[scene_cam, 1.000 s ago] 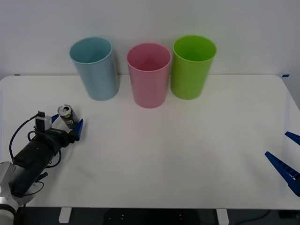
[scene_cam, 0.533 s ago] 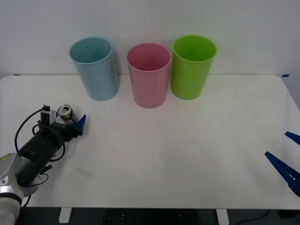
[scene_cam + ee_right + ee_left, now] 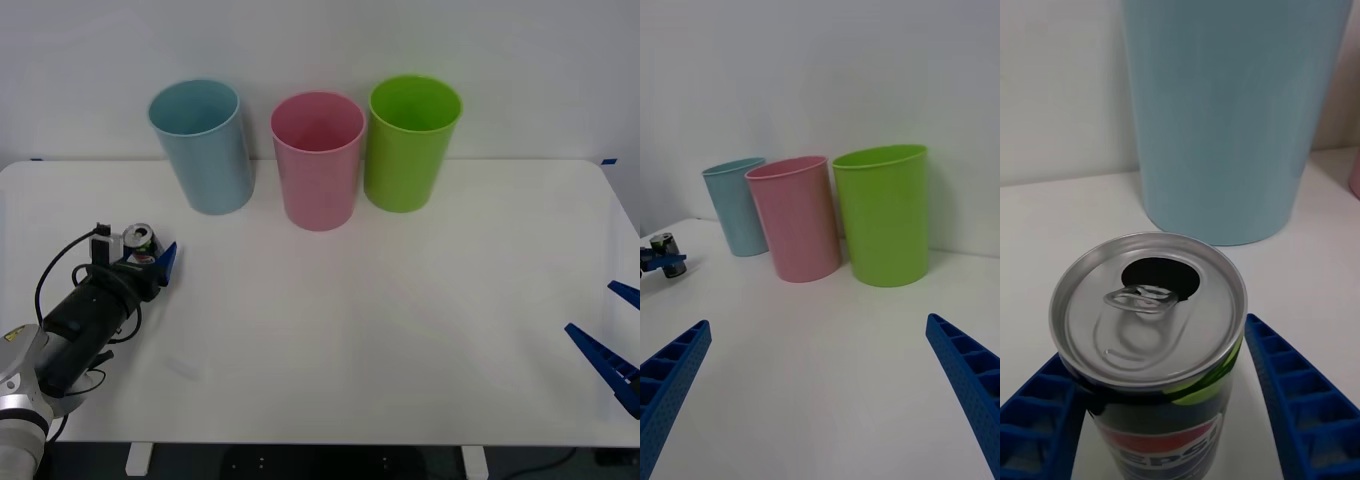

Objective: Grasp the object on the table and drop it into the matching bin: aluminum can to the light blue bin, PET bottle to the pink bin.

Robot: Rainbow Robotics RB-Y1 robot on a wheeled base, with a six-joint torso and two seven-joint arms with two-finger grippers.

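The aluminum can (image 3: 139, 240) stands upright on the white table (image 3: 380, 300) at its left side, dark with a silver top and an open tab. My left gripper (image 3: 143, 252) is closing on the can, one blue finger on each side. In the left wrist view the can (image 3: 1150, 315) sits between the fingers (image 3: 1300, 405), and the light blue bin (image 3: 1225, 112) rises just behind. That light blue bin (image 3: 205, 150) is at the back left, with the pink bin (image 3: 318, 165) to its right. My right gripper (image 3: 590, 307) hangs open at the table's right edge.
A green bin (image 3: 408, 145) stands right of the pink bin, all three in a row along the back. In the right wrist view the bins (image 3: 797, 217) stand ahead, with the can (image 3: 668, 255) far off beside them. The table's middle is bare white surface.
The left arm slid forward around the can and its fingers drew in toward the can's sides. The right arm has not moved.
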